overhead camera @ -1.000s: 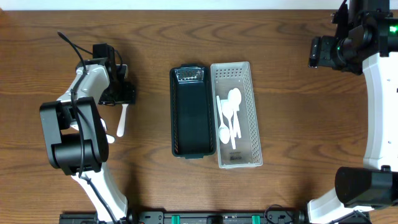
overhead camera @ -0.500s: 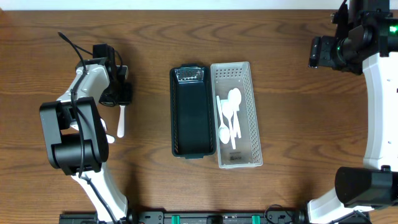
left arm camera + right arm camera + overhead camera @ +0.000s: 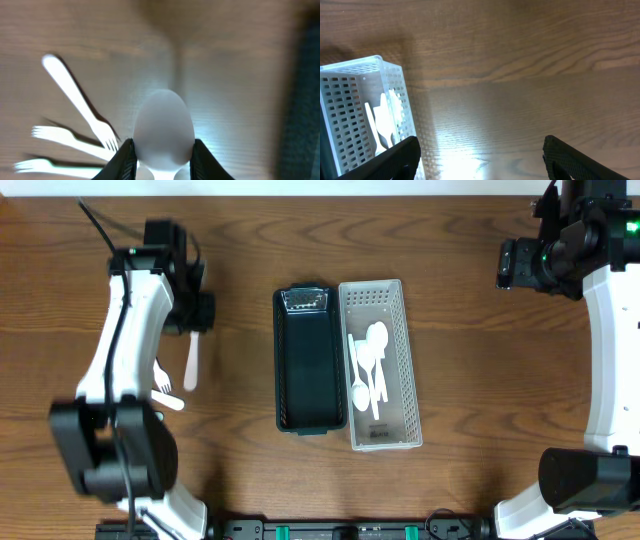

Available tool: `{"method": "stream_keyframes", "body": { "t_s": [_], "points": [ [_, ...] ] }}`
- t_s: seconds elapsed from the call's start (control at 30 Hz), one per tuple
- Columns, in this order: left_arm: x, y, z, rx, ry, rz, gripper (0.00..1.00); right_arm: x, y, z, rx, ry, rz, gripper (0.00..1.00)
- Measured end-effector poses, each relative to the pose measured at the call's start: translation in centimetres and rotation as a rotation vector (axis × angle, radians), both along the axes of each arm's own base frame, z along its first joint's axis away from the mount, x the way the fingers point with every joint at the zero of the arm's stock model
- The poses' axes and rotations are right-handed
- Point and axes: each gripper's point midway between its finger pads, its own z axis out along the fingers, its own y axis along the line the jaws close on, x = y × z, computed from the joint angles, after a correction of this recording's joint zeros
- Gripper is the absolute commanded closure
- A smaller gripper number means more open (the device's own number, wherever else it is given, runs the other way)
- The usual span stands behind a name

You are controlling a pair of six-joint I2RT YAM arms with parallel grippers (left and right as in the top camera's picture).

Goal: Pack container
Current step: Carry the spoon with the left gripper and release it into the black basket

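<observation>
My left pincer grips a white spoon near forks on the table; my right pincer gapes wide.

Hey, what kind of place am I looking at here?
Likely a robot lab test bench, not a kitchen: a left arm and right arm flank a wooden table, with a dark bin, a white basket of spoons and loose forks laid out.

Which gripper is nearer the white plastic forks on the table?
Left. The left gripper, gripping a white spoon, hovers by the white plastic forks; the right gripper is far opposite.
</observation>
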Motion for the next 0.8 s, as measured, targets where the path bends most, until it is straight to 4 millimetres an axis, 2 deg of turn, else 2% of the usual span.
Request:
{"method": "stream_keyframes", "body": {
  "t_s": [0.07,0.13,0.2,0.27,0.4,0.53,0.63,0.8],
  "points": [
    [0.1,-2.1,4.3,-0.015,-0.099,-0.009,0.94,0.0,-0.1,0.0,-0.006,0.000,0.007,0.18],
    [-0.2,-4.5,7.6,-0.045,-0.184,-0.008,0.94,0.0,-0.2,0.0,-0.012,-0.001,0.007,0.18],
    [-0.8,-6.7,9.4,-0.081,-0.232,-0.005,0.94,0.1,-0.7,0.1,-0.015,-0.004,0.000,0.17],
    [-1.6,-9.0,10.0,-0.116,-0.241,0.003,0.94,0.0,-1.7,0.1,-0.016,-0.006,-0.024,0.16],
    [-2.2,-12.5,9.2,-0.156,-0.212,0.019,0.94,-0.3,-4.6,0.1,-0.010,-0.006,-0.098,0.16],
    [-1.9,-15.1,7.5,-0.176,-0.179,0.035,0.94,-0.8,-6.8,0.1,0.011,-0.008,-0.156,0.16],
    [-1.4,-16.3,5.3,-0.165,-0.130,0.041,0.94,-0.9,-7.4,0.1,0.016,-0.010,-0.172,0.16],
    [-1.0,-17.6,0.6,-0.121,-0.024,0.043,0.94,-0.9,-7.2,0.1,0.028,-0.012,-0.166,0.16]
  ]
}}
